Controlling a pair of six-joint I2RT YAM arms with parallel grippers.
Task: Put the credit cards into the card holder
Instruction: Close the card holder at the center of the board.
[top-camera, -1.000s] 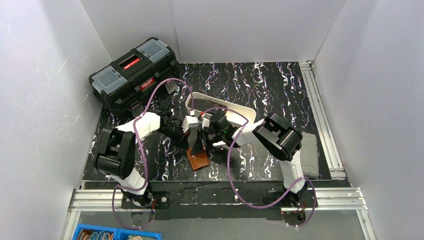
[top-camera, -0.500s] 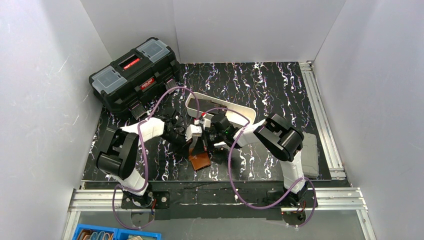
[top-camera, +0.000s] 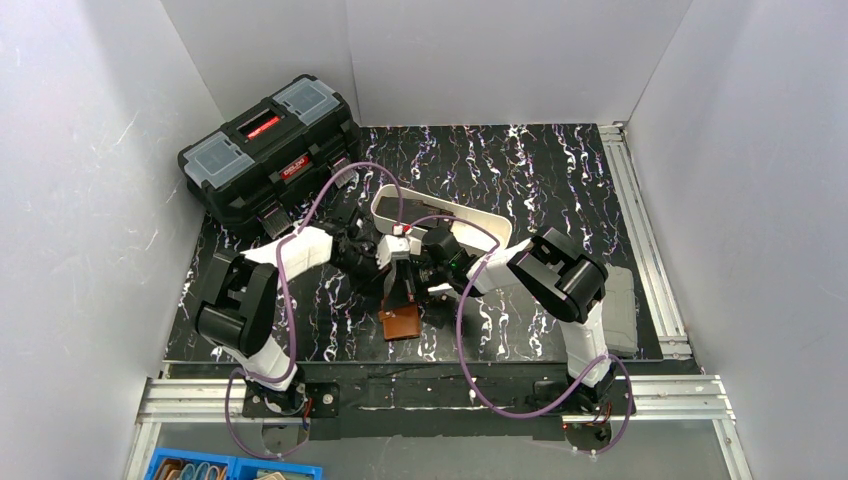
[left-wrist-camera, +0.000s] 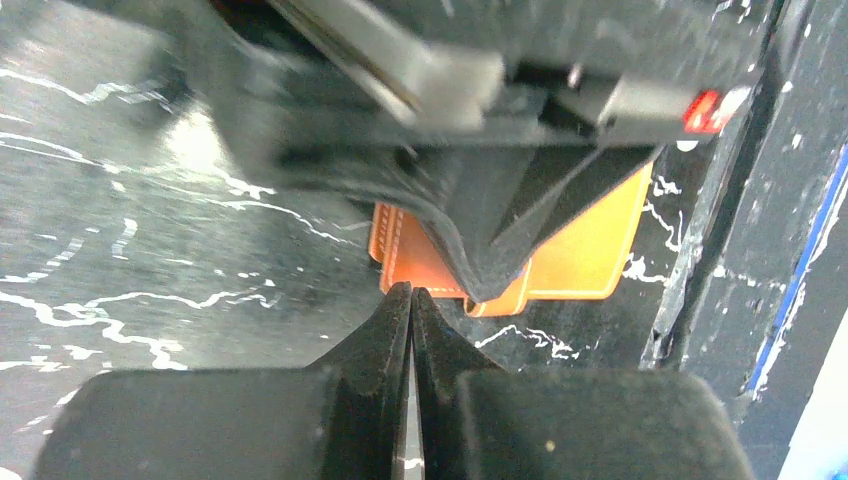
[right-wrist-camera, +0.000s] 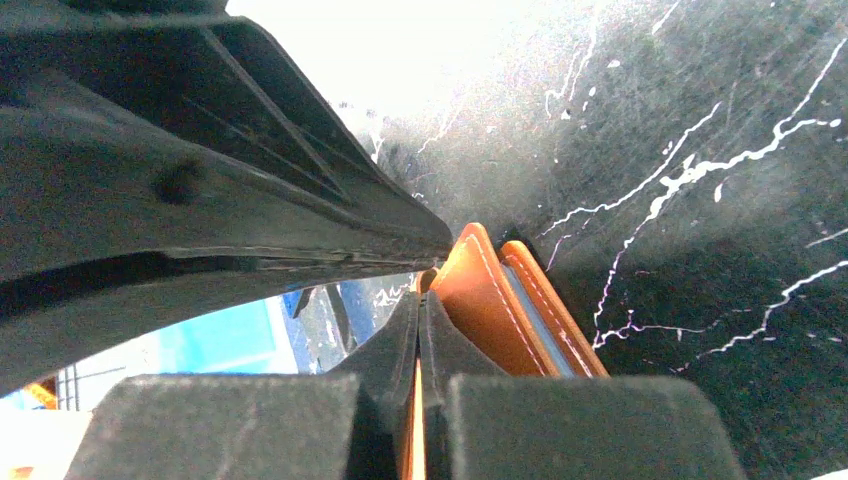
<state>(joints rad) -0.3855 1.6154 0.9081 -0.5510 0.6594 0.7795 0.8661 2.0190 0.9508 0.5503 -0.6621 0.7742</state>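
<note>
The brown card holder (top-camera: 402, 323) stands propped on the black marbled table between both arms. My right gripper (right-wrist-camera: 419, 296) is shut on one leather wall of the card holder (right-wrist-camera: 497, 306), whose blue-grey lining shows beside it. In the left wrist view the right gripper's fingers (left-wrist-camera: 478, 225) press down on the card holder (left-wrist-camera: 585, 262). My left gripper (left-wrist-camera: 411, 288) is shut just in front of the holder's edge, and nothing shows between its fingers. In the top view the left gripper (top-camera: 393, 268) sits just above the holder, close to the right gripper (top-camera: 410, 290). The credit cards are hidden.
A big black toolbox (top-camera: 268, 150) stands at the back left. A long white tray (top-camera: 486, 224) lies right behind the grippers. A grey pad (top-camera: 620, 310) rests at the table's right edge, and a blue bin (top-camera: 200, 468) sits below the near rail.
My left gripper has shifted a little to the right, staying by the card holder. The right gripper keeps its grip in place.
</note>
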